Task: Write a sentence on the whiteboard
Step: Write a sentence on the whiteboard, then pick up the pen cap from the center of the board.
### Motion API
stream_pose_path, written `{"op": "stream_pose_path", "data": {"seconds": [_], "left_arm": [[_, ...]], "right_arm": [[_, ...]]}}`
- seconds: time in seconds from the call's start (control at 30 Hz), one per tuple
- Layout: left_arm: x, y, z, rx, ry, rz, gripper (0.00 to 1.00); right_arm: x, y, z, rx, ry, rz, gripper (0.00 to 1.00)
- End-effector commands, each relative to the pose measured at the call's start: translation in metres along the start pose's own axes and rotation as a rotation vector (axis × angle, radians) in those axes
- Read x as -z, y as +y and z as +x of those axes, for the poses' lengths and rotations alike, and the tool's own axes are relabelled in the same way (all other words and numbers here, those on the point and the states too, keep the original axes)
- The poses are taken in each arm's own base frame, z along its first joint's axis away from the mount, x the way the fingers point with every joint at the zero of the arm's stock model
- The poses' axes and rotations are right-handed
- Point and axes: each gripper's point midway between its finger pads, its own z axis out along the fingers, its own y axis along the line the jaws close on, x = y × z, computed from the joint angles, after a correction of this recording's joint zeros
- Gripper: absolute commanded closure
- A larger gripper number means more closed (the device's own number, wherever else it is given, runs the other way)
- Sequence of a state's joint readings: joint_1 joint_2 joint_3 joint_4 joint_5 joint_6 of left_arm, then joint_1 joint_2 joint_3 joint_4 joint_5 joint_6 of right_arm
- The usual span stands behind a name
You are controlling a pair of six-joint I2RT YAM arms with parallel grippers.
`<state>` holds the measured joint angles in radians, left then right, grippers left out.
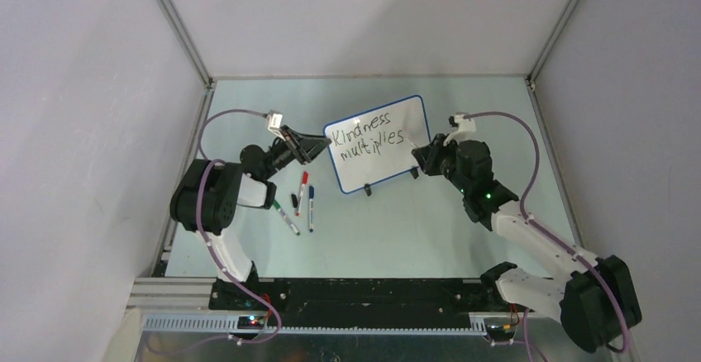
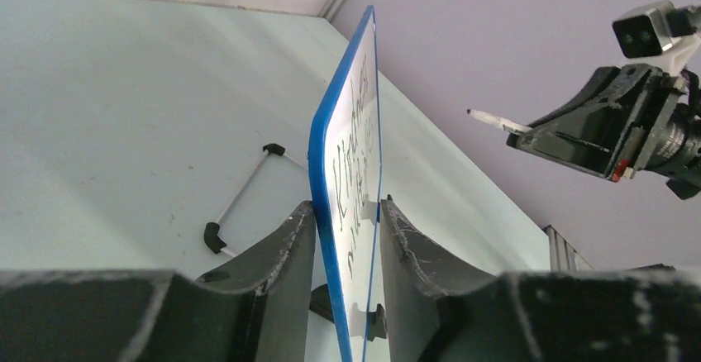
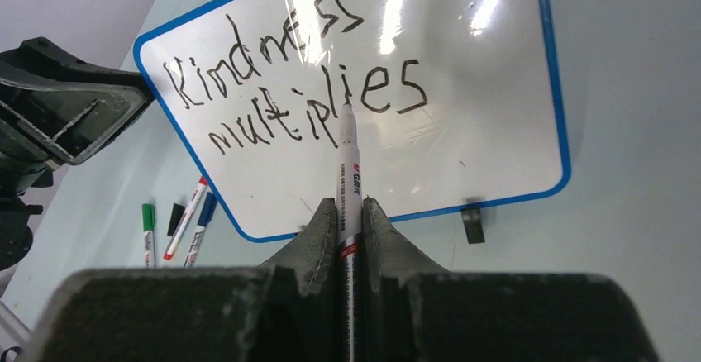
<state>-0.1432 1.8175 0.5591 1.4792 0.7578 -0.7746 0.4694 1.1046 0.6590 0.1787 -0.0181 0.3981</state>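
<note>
The whiteboard (image 1: 388, 159) stands tilted on the table, blue-rimmed, on two black feet. The sentence (image 3: 289, 89) "Kindness multiplies" is on it in black, in two lines. My left gripper (image 1: 317, 144) is at the board's left edge. In the left wrist view the left gripper (image 2: 347, 213) straddles the blue rim (image 2: 326, 180); its jaws stand open, wider than the rim. My right gripper (image 3: 345, 209) is shut on a white-barrelled marker (image 3: 346, 164), whose tip points at the word "multiplies". From above, the right gripper (image 1: 420, 157) sits by the board's right edge.
On the table left of the board lie a red marker (image 1: 302, 190), a blue marker (image 1: 311, 207), a green marker (image 1: 287, 217) and a black cap (image 1: 294, 201). The board's wire stand (image 2: 240, 197) shows behind it. Enclosure walls bound the table.
</note>
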Motion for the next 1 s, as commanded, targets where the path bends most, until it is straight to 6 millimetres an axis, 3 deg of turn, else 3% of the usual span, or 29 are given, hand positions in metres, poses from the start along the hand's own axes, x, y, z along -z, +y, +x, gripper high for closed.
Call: {"op": "stream_pose_path", "data": {"seconds": [0.0, 0.2, 0.43, 0.57, 0.6, 0.63, 0.7, 0.73, 0.8, 0.97], "left_arm": [[0.013, -0.009, -0.03, -0.113, -0.101, -0.017, 0.61], [0.031, -0.029, -0.036, -0.123, -0.131, -0.034, 0.54], [0.059, -0.038, -0.009, -0.051, -0.106, -0.136, 0.5], [0.064, -0.032, 0.006, -0.112, -0.008, -0.317, 0.45], [0.078, -0.015, 0.016, -0.089, 0.04, -0.477, 0.4], [0.075, -0.021, 0.015, -0.124, 0.067, -0.504, 0.37], [0.091, -0.019, 0.021, -0.113, 0.111, -0.623, 0.27], [0.102, -0.019, 0.025, -0.103, 0.129, -0.669, 0.16], [0.116, -0.021, 0.031, -0.082, 0.143, -0.71, 0.03], [0.146, -0.023, 0.041, -0.049, 0.126, -0.776, 0.0]], "right_arm": [[0.015, -0.007, -0.019, 0.037, -0.109, 0.029, 1.0], [0.029, -0.009, -0.009, 0.014, -0.074, 0.044, 1.0], [0.035, 0.001, 0.004, 0.022, -0.019, -0.001, 1.0], [0.041, -0.005, -0.002, 0.057, -0.041, 0.034, 1.0], [0.04, -0.004, -0.002, 0.041, -0.053, 0.028, 1.0], [0.04, 0.002, 0.0, 0.045, -0.048, -0.006, 1.0], [0.039, 0.006, 0.004, 0.053, -0.077, -0.021, 1.0], [0.039, 0.0, 0.009, 0.06, -0.1, -0.006, 1.0], [0.042, -0.001, 0.013, 0.038, -0.141, -0.008, 1.0], [0.054, -0.006, 0.009, 0.035, -0.208, 0.007, 1.0]]}}
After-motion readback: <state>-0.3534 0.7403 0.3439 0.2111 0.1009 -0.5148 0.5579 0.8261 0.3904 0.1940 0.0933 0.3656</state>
